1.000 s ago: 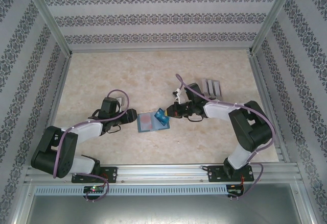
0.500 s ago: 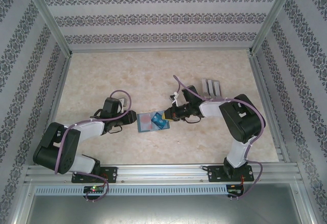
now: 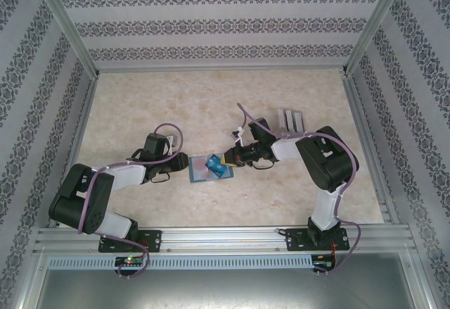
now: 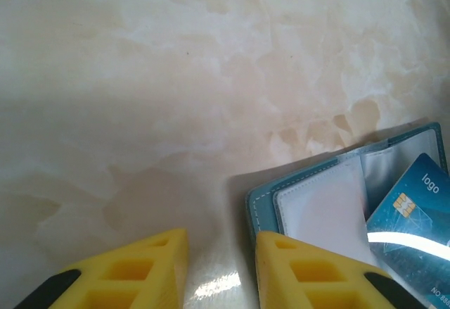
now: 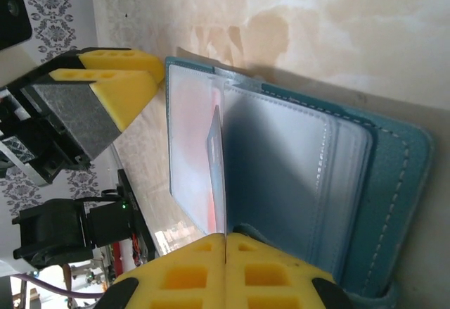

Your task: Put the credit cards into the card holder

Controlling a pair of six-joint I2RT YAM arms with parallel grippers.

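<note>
The teal card holder (image 3: 204, 176) lies open mid-table, its pale inner leaves (image 5: 281, 161) up. A red credit card (image 5: 191, 147) shows through the left sleeve. My right gripper (image 3: 227, 160) is shut on a blue credit card (image 3: 216, 162), which stands on edge over the leaves and looks like a thin line (image 5: 219, 161) ahead of my right gripper (image 5: 225, 237). The same card, with its chip, appears at the right (image 4: 411, 214). My left gripper (image 3: 185, 162) sits low at the card holder's left edge (image 4: 261, 207). Its jaws (image 4: 221, 242) are apart, bare table between them.
A clear plastic three-slot stand (image 3: 292, 120) stands behind the right arm. The left gripper (image 5: 156, 78) shows just beyond the card holder's far edge in the right wrist view. Patterned walls and metal rails enclose the marble table (image 3: 176, 105).
The left jaws have narrowed and that gripper has edged right to the card holder's edge. The right gripper has brought the blue card lower and slightly left over the leaves.
</note>
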